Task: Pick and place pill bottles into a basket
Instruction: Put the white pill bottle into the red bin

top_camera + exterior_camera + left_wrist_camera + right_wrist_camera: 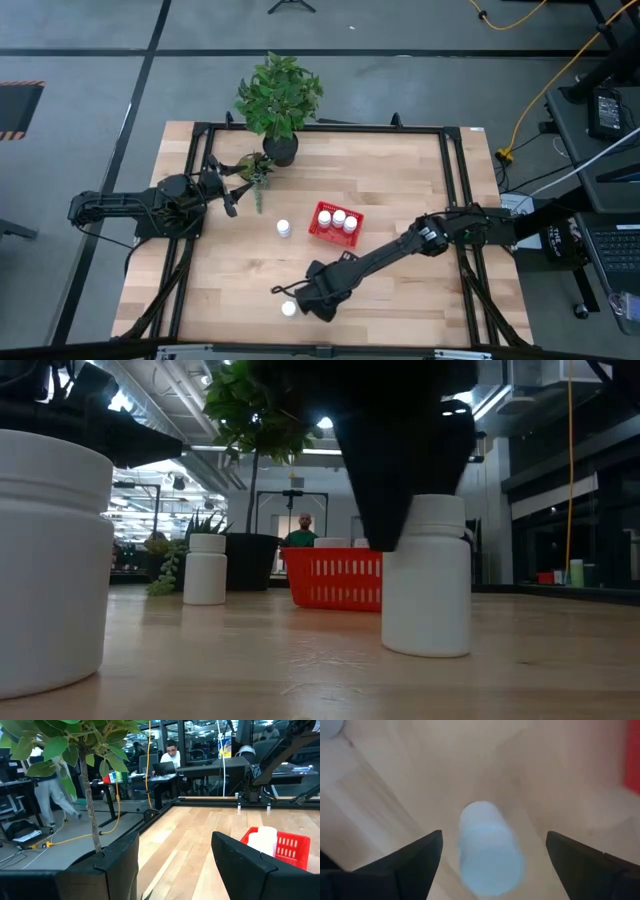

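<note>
With jaws spread wide, the right gripper hovers over a pill bottle standing near the front edge of the surface; light, rigid and smooth, it likely wants a squeeze across its body.

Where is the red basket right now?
In the high view, the red basket sits near the table's middle, with a lone pill bottle just left of it and the right gripper nearer the front edge.
</note>
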